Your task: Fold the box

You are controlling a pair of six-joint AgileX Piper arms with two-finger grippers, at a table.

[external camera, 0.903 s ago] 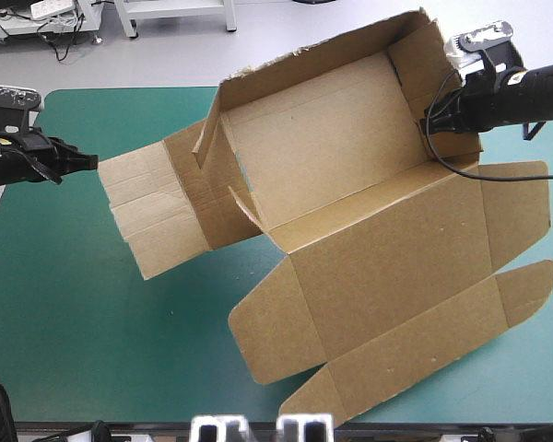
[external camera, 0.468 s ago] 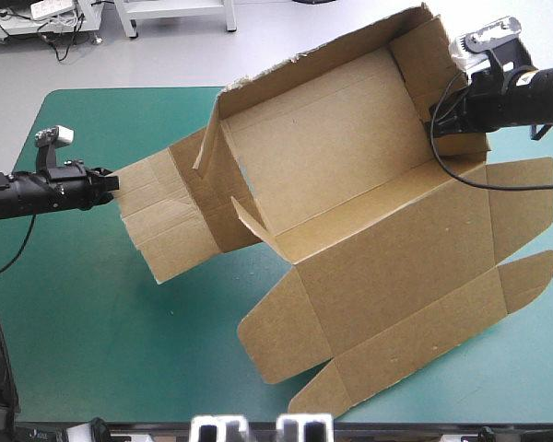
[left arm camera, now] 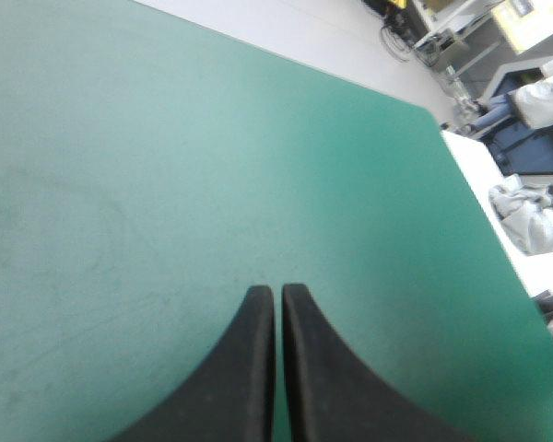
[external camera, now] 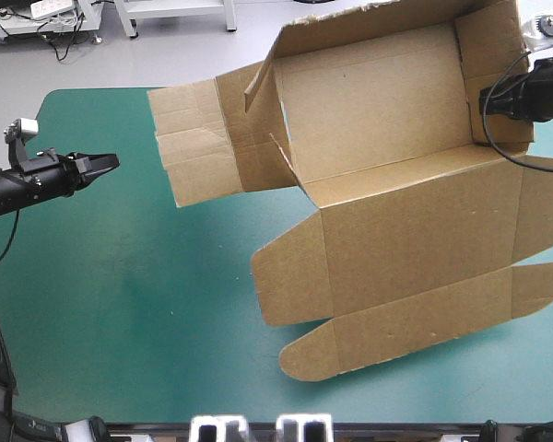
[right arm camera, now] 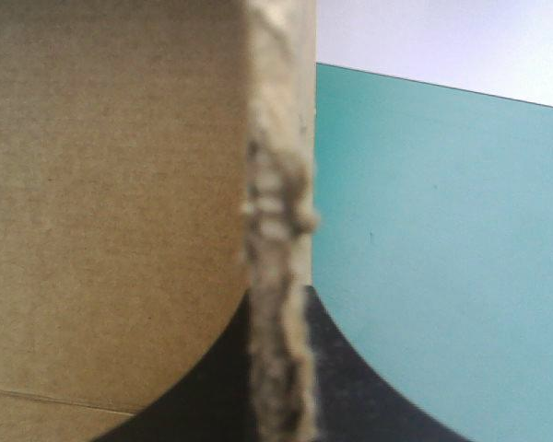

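While right jaws pinch its wall, the box (external camera: 396,212) has shifted toward the far right; left jaws pressed together.

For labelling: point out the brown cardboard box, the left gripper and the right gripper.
Brown cardboard box (external camera: 378,120): high view, broad inner panel.
Left gripper (left arm camera: 277,289): left wrist view, between shut fingertips.
Right gripper (right arm camera: 278,299): right wrist view, fingertips clamping box wall.

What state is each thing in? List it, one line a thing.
box: open tray, back and end walls raised, lid flat toward the near edge.
left tool: shut, empty, over the teal-green cover, apart from the box.
right tool: shut on the box at its right end wall, the board's edge between its fingers.
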